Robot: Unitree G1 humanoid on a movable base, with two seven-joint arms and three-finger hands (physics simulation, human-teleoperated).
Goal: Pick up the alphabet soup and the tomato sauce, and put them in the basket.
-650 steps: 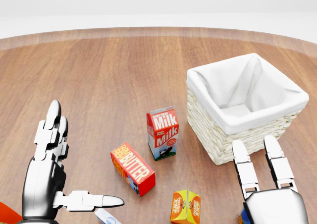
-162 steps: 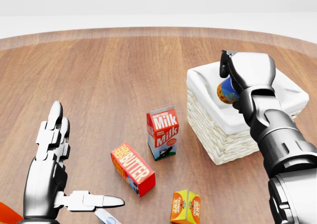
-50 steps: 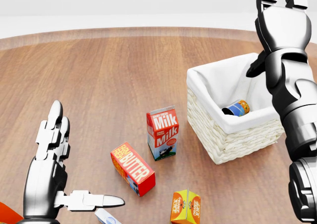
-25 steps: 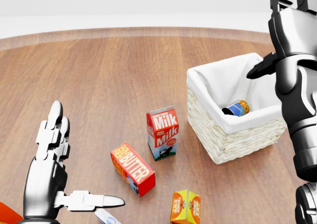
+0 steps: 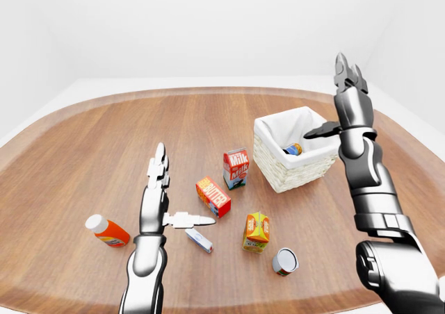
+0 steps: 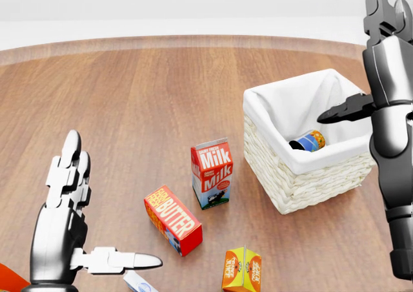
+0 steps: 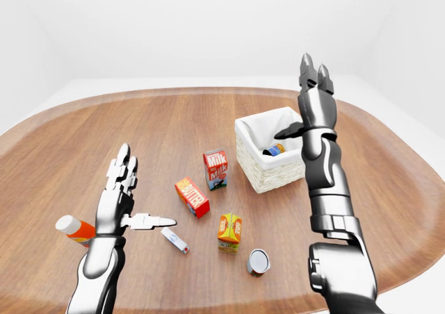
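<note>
A wicker basket with a white liner stands right of centre in the head view. A can with a blue and orange label, seemingly the alphabet soup, lies on its side inside it. A second can lies on the table near the bottom of the left-eye view, its silver end towards me. My right hand is open and raised over the basket's right rim, fingers up, thumb pointing left over the liner. At the lower left my left hand hovers open above the table, holding nothing.
A milk carton stands left of the basket, with a butter box and an orange juice carton below it. An orange bottle with a white cap and a small white box lie near my left hand.
The right hand carried the can over the basket and let it go; the can now lies inside. Over the last second the open hand drifted right. The left hand stayed still.
</note>
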